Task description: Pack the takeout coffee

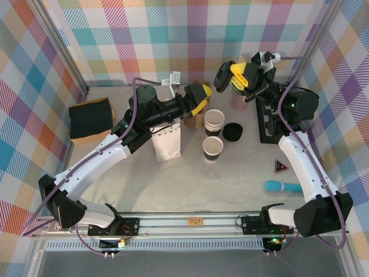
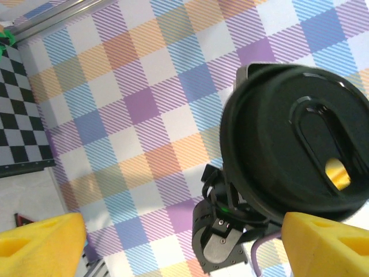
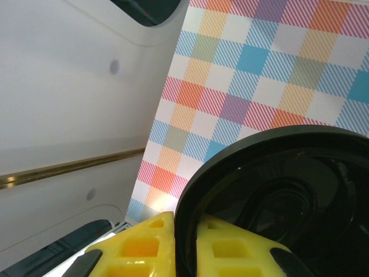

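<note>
Right gripper [image 1: 230,79] pinches the lid [image 1: 220,78] by its rim, up in the air. Left gripper [image 1: 203,99] gapes wide, nothing in it.

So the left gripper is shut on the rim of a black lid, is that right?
Not quite. The right gripper is the one shut on the rim of the black lid, as the top external view shows. The left gripper is open and holds nothing.
</note>
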You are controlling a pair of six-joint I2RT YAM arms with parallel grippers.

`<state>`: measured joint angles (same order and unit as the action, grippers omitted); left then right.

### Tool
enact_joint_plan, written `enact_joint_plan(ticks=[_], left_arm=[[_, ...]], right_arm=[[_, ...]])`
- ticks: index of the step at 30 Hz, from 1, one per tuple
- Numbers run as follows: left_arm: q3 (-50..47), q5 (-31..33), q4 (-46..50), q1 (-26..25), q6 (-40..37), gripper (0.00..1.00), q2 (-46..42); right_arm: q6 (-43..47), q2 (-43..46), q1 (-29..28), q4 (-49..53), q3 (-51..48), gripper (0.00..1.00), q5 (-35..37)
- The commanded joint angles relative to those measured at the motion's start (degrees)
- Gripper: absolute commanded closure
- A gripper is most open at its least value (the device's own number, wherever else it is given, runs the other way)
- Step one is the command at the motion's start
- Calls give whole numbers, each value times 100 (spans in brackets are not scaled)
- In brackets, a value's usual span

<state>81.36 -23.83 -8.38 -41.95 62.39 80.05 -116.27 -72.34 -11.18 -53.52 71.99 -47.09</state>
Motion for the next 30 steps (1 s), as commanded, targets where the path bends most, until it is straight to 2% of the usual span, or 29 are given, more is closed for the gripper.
enact_joint_plan(ticks=[1,6,12,18,30], left_arm=[[202,-121,-1028,39,607,14,122],[232,-179,-1971,42,1318,19,437],[459,-165,-1904,44,1330,24,466],[388,-94,-2443,47,1755,28,599],[441,-20,-2517,44,1903,28,705]], right_arm=[[-292,-26,28,-709,26,85,288],[-414,-161,-76,-1066,-32,86,486],[-651,-380,-91,-1636,-124,86,736],[-774,-618,-164,-1984,-89,86,833],[-870,-761,-264,-2342,-105,86,922]])
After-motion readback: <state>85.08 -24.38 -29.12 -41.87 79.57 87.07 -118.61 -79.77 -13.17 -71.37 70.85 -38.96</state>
